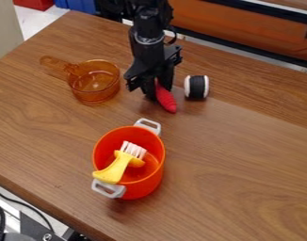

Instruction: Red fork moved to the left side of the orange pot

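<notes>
at the upper centre of the frame, black two-finger gripper [158,89] closed, by the look of it, around the upper end of the red fork [166,98], with the ridged handle slanting out below toward the lower right. tines hidden, so allow for more length than visible. step in hand, probably: secure the grip, then lift. check for a firm pinch before rising, then go straight up, without swinging into the black-and-white spool [196,87] just to the right. travel down and left in the frame, between the amber measuring cup [93,87] and the orange pot [145,188], high enough to clear the upper grey handle [148,125]. aim for the wooden tabletop [58,141] left of the pot, well short of the edge at lower left. lower slowly, away from the rim and the yellow-handled brush [115,170] inside, to avoid tipping or dragging anything. release only with the fork resting on wood, then back away upward.
</notes>
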Controlling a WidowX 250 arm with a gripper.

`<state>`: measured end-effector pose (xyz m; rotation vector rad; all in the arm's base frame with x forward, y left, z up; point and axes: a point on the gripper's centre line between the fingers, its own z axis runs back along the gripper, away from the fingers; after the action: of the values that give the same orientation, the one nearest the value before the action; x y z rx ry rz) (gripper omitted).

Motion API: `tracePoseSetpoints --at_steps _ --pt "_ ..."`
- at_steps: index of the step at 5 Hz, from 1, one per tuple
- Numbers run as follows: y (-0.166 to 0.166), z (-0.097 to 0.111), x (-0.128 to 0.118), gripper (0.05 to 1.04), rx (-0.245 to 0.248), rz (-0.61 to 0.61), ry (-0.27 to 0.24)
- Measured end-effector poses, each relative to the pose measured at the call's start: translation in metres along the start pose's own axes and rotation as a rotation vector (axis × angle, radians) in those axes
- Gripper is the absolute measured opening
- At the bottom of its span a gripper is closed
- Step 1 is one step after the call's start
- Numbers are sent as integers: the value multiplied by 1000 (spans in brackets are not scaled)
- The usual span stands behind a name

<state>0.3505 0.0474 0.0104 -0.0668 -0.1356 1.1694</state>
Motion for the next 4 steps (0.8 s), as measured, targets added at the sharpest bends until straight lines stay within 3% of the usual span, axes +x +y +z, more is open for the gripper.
tracePoseSetpoints --at_steps 2,4 --pt "4 3 2 357 -32 -21 45" --pt "7 35 8 357 -66 -44 78"
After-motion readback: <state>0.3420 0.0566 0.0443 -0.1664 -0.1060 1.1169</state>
